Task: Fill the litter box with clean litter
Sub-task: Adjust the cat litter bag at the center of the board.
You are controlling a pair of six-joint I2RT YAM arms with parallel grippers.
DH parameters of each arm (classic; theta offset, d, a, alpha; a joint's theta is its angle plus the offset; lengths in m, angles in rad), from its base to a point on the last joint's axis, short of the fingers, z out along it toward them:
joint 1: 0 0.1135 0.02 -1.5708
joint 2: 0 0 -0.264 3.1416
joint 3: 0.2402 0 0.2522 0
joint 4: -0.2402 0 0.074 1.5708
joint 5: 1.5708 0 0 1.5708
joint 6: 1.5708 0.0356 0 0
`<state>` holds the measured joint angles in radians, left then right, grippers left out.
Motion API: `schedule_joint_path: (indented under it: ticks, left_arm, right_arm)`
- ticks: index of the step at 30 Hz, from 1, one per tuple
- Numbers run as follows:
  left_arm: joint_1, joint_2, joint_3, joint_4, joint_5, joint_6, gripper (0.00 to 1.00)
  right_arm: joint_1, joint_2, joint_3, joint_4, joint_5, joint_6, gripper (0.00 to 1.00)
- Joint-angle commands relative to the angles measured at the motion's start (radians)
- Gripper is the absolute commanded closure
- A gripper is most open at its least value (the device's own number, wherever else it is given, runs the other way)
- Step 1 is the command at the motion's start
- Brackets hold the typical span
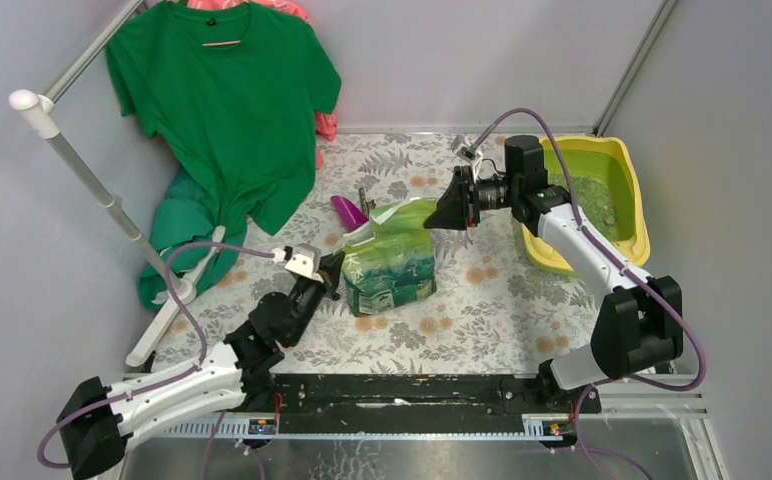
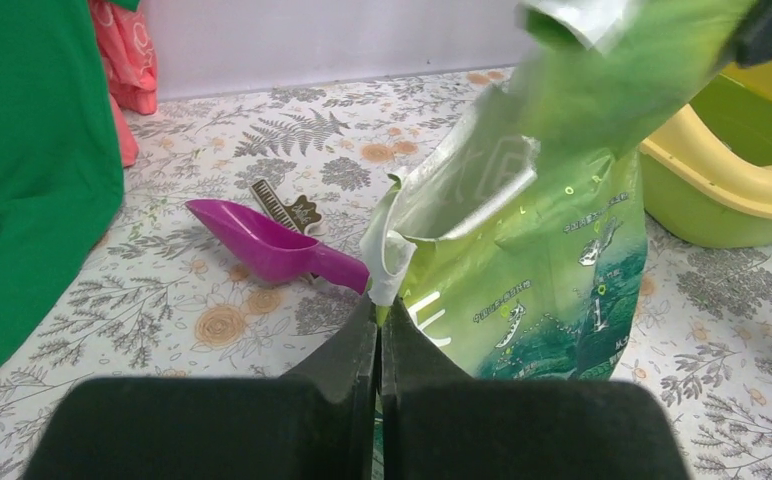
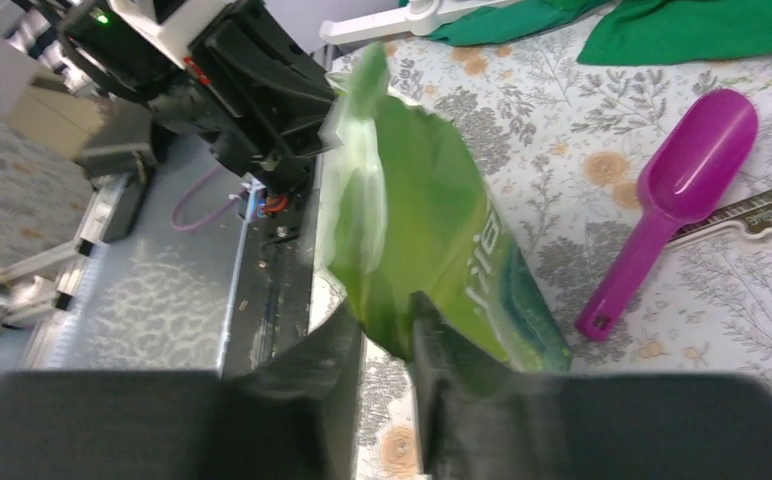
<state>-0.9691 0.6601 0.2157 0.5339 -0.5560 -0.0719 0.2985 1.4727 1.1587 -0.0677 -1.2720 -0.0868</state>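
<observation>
Top external view: holds glossy green printed bag (image 1: 394, 262) left of yellow plastic litter box (image 1: 552, 258) containing green litter granules (image 1: 594, 200). Clamps one lip in left gripper (image 2: 378, 335), letting go of other with right gripper (image 3: 384, 318).

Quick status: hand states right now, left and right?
Left hand: closed on the bag edge.
Right hand: letting go of the bag top, fingers slightly apart around it.

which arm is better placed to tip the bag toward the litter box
Probably right: the litter box sits on its side and the right gripper is at the green bag's top; the left gripper pinches the opposite edge.
</observation>
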Motion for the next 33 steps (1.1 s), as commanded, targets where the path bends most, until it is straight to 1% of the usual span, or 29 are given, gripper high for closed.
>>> schedule_joint_path:
  ticks: [1, 2, 3, 4, 6, 8, 9, 10, 13, 15, 18, 21, 22, 23, 24, 25, 26, 27, 29, 33]
  left_arm:
    - [0.087, -0.063, 0.019, 0.008, 0.054, -0.039, 1.0]
    - [0.091, -0.066, 0.021, 0.003, 0.075, -0.045, 1.0]
    - [0.093, -0.065, 0.023, 0.0, 0.091, -0.053, 1.0]
    - [0.093, -0.063, 0.024, -0.001, 0.102, -0.061, 1.0]
    - [0.093, -0.058, 0.018, 0.011, 0.125, -0.071, 1.0]
    - [0.093, -0.052, 0.017, 0.016, 0.14, -0.078, 1.0]
    - [0.093, -0.051, 0.016, 0.015, 0.143, -0.079, 1.0]
    - [0.092, -0.053, 0.015, 0.014, 0.144, -0.081, 1.0]
    - [0.093, -0.071, 0.018, 0.001, 0.149, -0.079, 1.0]
    - [0.092, -0.086, 0.025, -0.015, 0.153, -0.074, 1.0]
    - [0.093, -0.102, 0.037, -0.036, 0.151, -0.066, 1.0]
    - [0.095, -0.099, 0.057, -0.045, 0.167, -0.06, 1.0]
    - [0.095, -0.09, 0.068, -0.051, 0.17, -0.059, 1.0]
    - [0.096, -0.082, 0.077, -0.055, 0.177, -0.058, 1.0]
    - [0.099, -0.073, 0.085, -0.057, 0.186, -0.056, 1.0]
    - [0.102, -0.063, 0.092, -0.058, 0.193, -0.056, 1.0]
    - [0.107, -0.054, 0.099, -0.058, 0.202, -0.055, 1.0]
    - [0.113, -0.045, 0.107, -0.057, 0.21, -0.056, 1.0]
    - [0.128, -0.028, 0.116, -0.049, 0.232, -0.06, 1.0]
    - [0.161, -0.002, 0.136, -0.047, 0.286, -0.07, 1.0]
  right_arm:
    - [-0.016, -0.009, 0.042, -0.046, -0.074, -0.064, 0.59]
    - [-0.016, -0.008, 0.039, -0.03, -0.071, -0.072, 0.52]
    - [-0.015, -0.007, 0.03, 0.009, -0.063, -0.068, 0.39]
    - [-0.016, -0.01, 0.016, 0.086, -0.038, -0.037, 0.29]
    - [-0.016, -0.012, -0.015, 0.22, 0.008, 0.02, 0.18]
    - [-0.016, 0.0, -0.045, 0.367, 0.038, 0.103, 0.03]
    - [-0.016, 0.015, -0.055, 0.431, 0.029, 0.14, 0.0]
    - [-0.016, 0.033, -0.055, 0.481, 0.01, 0.167, 0.0]
    - [-0.016, 0.089, -0.037, 0.529, -0.037, 0.18, 0.0]
    - [-0.016, 0.109, -0.056, 0.588, -0.043, 0.189, 0.0]
    - [-0.016, 0.139, -0.109, 0.818, -0.059, 0.307, 0.0]
    - [-0.016, 0.197, -0.11, 0.97, -0.102, 0.396, 0.0]
    - [-0.016, 0.22, -0.108, 1.042, -0.118, 0.451, 0.0]
    - [-0.016, 0.246, -0.11, 1.148, -0.138, 0.53, 0.0]
    - [-0.016, 0.28, -0.109, 1.294, -0.161, 0.645, 0.0]
    - [-0.015, 0.318, -0.103, 1.523, -0.179, 0.795, 0.0]
    - [-0.015, 0.369, -0.086, 1.685, -0.188, 0.979, 0.0]
    - [-0.012, 0.408, -0.05, 1.778, -0.216, 1.072, 0.0]
    - [0.007, 0.445, -0.027, 1.779, -0.243, 1.102, 0.0]
    - [0.02, 0.451, -0.055, 1.778, -0.246, 1.075, 0.0]
